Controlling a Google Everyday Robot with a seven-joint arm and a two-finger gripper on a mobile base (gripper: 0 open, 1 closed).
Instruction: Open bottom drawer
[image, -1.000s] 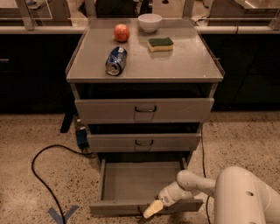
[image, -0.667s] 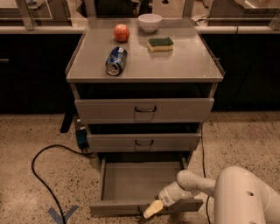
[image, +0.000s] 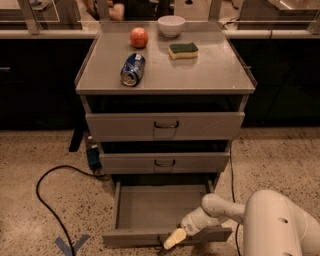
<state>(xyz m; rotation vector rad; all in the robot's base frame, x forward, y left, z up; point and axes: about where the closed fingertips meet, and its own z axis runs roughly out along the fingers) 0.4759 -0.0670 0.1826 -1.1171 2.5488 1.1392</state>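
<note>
The bottom drawer (image: 160, 207) of the grey metal cabinet is pulled far out, showing its plain grey tray with nothing in it. Its slim front panel (image: 135, 237) runs along the bottom of the view, with the small dark handle just left of the gripper. My gripper (image: 173, 239), with pale yellowish fingertips, sits at the front panel's top edge near its centre, at the handle. My white arm (image: 270, 220) reaches in from the lower right.
The two upper drawers (image: 165, 126) (image: 164, 162) are closed. On the cabinet top lie a blue can (image: 132, 69), a red apple (image: 139, 37), a white bowl (image: 171, 25) and a green-yellow sponge (image: 183, 50). A black cable (image: 47, 200) loops on the speckled floor at left.
</note>
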